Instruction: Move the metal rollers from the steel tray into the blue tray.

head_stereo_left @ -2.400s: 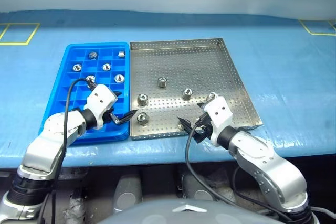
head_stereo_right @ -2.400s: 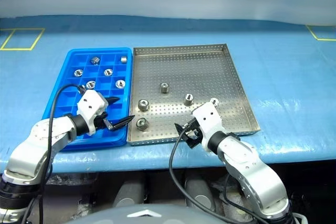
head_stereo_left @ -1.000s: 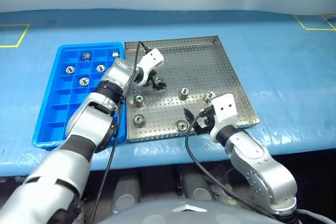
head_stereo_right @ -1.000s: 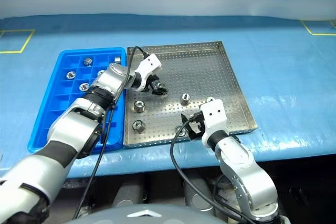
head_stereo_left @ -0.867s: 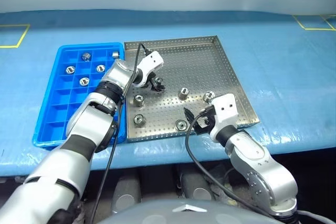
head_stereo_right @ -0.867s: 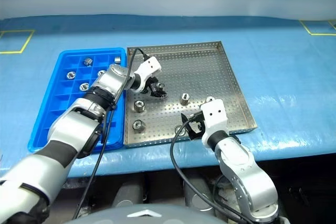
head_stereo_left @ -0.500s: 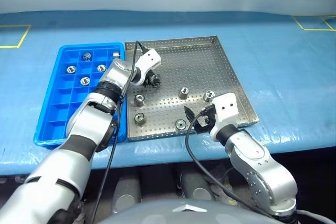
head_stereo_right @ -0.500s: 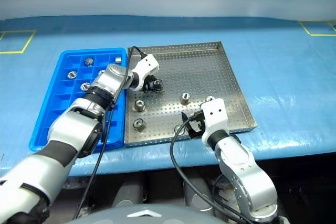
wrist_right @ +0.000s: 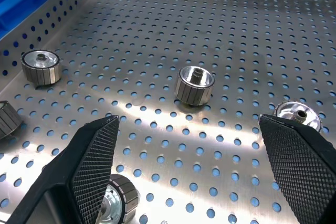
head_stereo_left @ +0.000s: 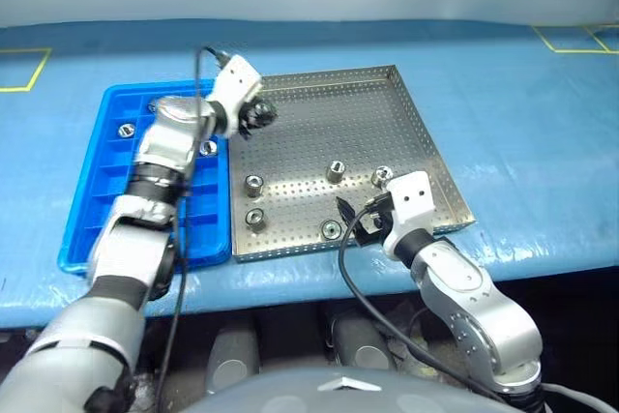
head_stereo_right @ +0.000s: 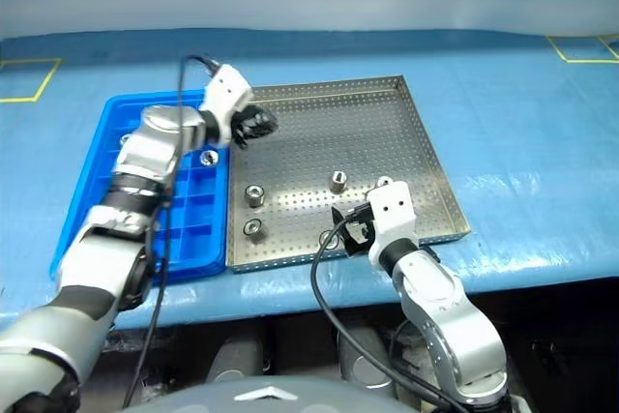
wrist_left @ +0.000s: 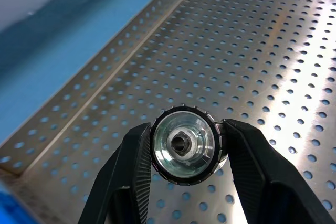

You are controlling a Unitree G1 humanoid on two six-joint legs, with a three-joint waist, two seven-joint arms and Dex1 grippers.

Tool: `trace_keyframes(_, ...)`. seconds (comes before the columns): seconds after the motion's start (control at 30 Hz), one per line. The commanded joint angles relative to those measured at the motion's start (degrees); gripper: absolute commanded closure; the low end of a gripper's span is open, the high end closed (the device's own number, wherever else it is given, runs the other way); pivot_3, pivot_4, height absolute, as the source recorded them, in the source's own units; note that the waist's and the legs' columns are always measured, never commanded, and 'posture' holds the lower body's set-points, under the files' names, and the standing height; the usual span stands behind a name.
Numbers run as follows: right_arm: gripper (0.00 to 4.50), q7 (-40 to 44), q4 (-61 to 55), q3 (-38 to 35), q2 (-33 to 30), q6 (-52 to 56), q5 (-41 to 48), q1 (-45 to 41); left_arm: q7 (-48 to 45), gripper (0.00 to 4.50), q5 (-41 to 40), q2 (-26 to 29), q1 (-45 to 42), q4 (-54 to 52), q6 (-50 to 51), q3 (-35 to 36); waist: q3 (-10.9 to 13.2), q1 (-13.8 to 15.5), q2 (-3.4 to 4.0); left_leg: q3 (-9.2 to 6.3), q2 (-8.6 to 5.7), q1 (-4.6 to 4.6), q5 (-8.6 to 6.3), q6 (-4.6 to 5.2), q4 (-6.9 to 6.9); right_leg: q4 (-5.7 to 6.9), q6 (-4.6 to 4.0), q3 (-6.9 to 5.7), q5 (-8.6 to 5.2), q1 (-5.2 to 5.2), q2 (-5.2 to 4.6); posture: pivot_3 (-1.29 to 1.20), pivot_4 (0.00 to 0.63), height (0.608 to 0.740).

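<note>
Here the left gripper [wrist_left: 186, 148] was clamped on one roller [wrist_left: 185, 146], a finger pressed to each side of its ribbed rim, with the bore facing back along the fingers toward the wrist. In the head views that gripper [head_stereo_left: 257, 113] hung above the steel tray [head_stereo_left: 406, 128], near its far left corner and just beside the wall it shares with the blue tray [head_stereo_left: 85, 229]. The relation that mattered was sideways: the blue tray lay directly to the left of the held roller, across that shared rim, so the next move was judged to be a short carry leftward over the rim and into an open cell. The left arm was clearly the nearer one to the blue tray.

The right gripper [wrist_right: 191, 177] waited with its fingers wide apart, holding nothing, low over the near edge of the steel tray. Five more rollers lay loose on the perforated floor, one of them [wrist_right: 194, 85] straight ahead of the right gripper and another [wrist_right: 119, 203] just beside its finger.

The left arm crossed over the blue tray and hid much of its grid, but free cells near the rim could still be picked out; two rollers [head_stereo_left: 126, 130] showed in the cells beside the arm.
</note>
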Motion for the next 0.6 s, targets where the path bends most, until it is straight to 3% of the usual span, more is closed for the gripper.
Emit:
trace_keyframes(0.03, 0.00, 0.96, 0.38, 1.07, 0.52, -1.70, 0.09, -1.84, 3.24, 2.63, -0.67, 5.54, 6.52, -16.27, 6.54, 6.49, 0.00, 0.47, 0.01, -0.03, 0.00, -0.01, 0.01, -0.02, 0.01, 0.02, 0.00, -0.04, 0.00, 0.01, -0.01, 0.04, 0.150, 0.740)
trace_keyframes(0.3, 0.00, 3.82, 4.07, 2.95, 0.36, -2.29, 0.46, -5.61, 12.69, 2.63, 1.51, 11.81, 22.18, -34.03, 17.26, 14.96, 0.01, 4.23, 0.00, -0.12, -0.03, 0.00, 0.11, -0.18, 0.08, 0.02, 0.20, -0.20, -0.13, 0.09, -0.10, 0.13, 0.150, 0.740)
trace_keyframes(0.6, 0.00, 6.07, 6.32, 5.82, -0.61, -4.75, -0.67, -7.27, 21.08, 2.63, 2.21, 8.60, 30.25, -36.50, 18.83, 16.78, 0.00, 6.59, -0.02, -0.23, -0.05, 0.02, 0.16, -0.27, 0.10, 0.03, 0.11, -0.30, -0.13, 0.14, -0.08, 0.16, 0.150, 0.740)
